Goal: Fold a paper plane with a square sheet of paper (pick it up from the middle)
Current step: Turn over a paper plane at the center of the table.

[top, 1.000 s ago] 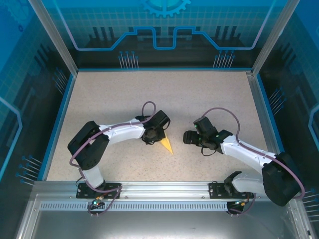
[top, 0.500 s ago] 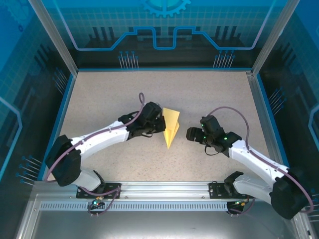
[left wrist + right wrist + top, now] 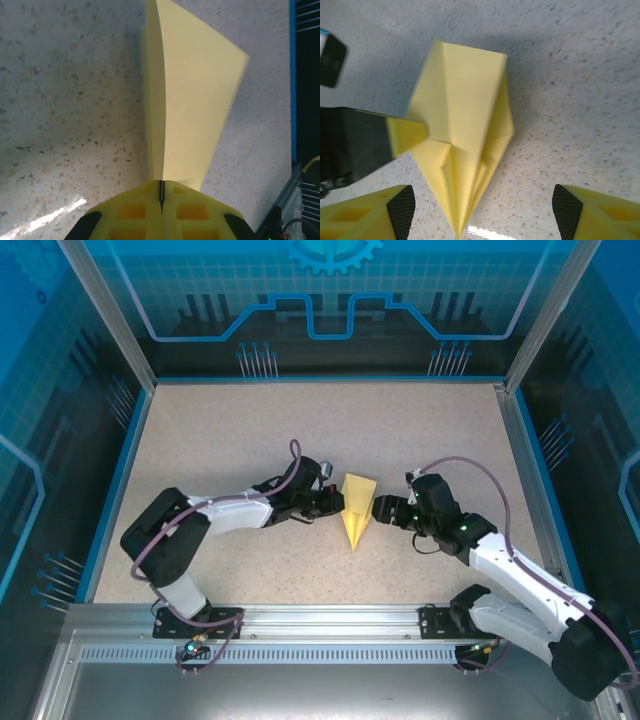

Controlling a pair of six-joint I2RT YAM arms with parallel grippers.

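Paper plane (image 3: 357,510): mid-table, set between the two grippers, nose turned toward the arm bases. Only partly folded. From the right wrist, stacked flaps and a centre crease are seen on the paper plane (image 3: 465,120). From the left wrist, one flap is seen standing on edge. Whether it rests on the table (image 3: 220,440) or is lifted a little cannot be told.

Left gripper (image 3: 332,502): clamped on the plane's left edge. In the wrist view of the left gripper (image 3: 161,186), the jaws are pressed together with the paper pinched in the seam. Its yellow fingertip (image 3: 407,135) is seen lapping over the plane's side.

Right gripper (image 3: 384,510): just beside the plane's right edge, apart from it. In the wrist view of the right gripper (image 3: 483,210), the jaws are spread wide and nothing is held.

Step judged: late folding, with a wing about to be formed while the sheet is steadied on the left.

Next move, as judged: the free right flap is to be taken lightly and folded square to the centre crease. The paper is thin, so slipping or crumpling is to be guarded against.
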